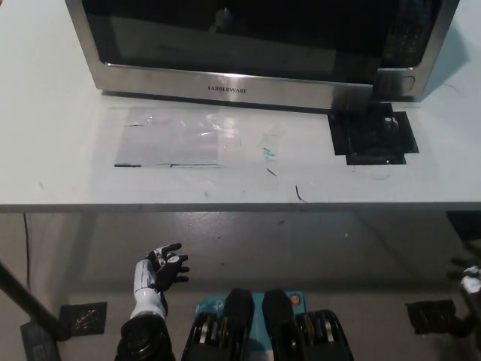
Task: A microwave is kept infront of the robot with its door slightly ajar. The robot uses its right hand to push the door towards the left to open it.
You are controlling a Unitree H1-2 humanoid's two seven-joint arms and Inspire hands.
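Note:
A stainless-steel microwave [248,83] with a dark glass door [233,34] stands at the back of the white table [68,165]. The door's right edge [373,79] sits slightly forward of the control panel [409,37], so the door is a little ajar. My white left hand [161,271] rests low at the lower left, below the table's front edge, fingers apart and holding nothing. A dark piece of my right arm [467,282] shows only at the picture's right edge, far from the door; its hand is cut off.
A black square patch [372,135] lies on the table just in front of the door's right end. Clear tape and pen marks [195,143] cover the table's middle. Black mats [83,316] lie on the floor.

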